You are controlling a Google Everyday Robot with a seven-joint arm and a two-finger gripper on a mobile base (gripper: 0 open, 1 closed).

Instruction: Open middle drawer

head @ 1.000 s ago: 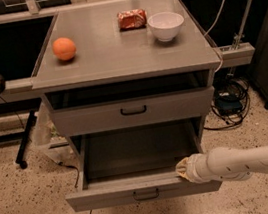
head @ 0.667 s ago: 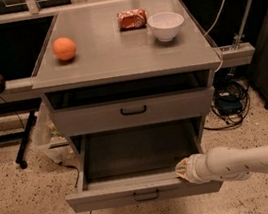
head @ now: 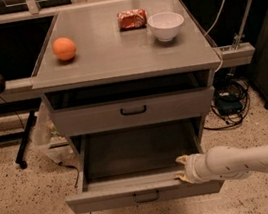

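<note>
The middle drawer [head: 113,198] stands open, drawn out of the grey cabinet [head: 202,127] toward 6 o'clock. It sits low in the view, below the cabinet's centre. Its front panel is a long flat grey strip with its long axis running from 9 to 3 o'clock and its face turned to 6 o'clock. A small black bar handle [head: 146,196] sits at the middle of that panel, parallel to it. Behind the panel the drawer's grey floor [head: 136,151] shows, darker toward 12 o'clock where it runs under the cabinet.

The gripper [head: 180,168] lies at the drawer's front right corner, at about 3 o'clock from the handle, against the top edge of the front panel. It points toward 9 o'clock. It is open, not clamped on the panel. Its pale arm [head: 253,158] reaches in from the 3 o'clock edge of the view, roughly level with the drawer front.

Just above the open drawer, toward 12 o'clock, the upper drawer [head: 90,119] shows a grey front with its own black handle [head: 133,110]. Over that is the cabinet top [head: 116,56]. On it an orange [head: 64,48] lies toward 9 o'clock. A red packet [head: 132,19] lies toward 12 o'clock, and a white bowl [head: 166,25] stands upright just beside the packet on its 3 o'clock side. Black cables [head: 229,101] lie on the speckled floor [head: 28,206] at 3 o'clock from the cabinet.
</note>
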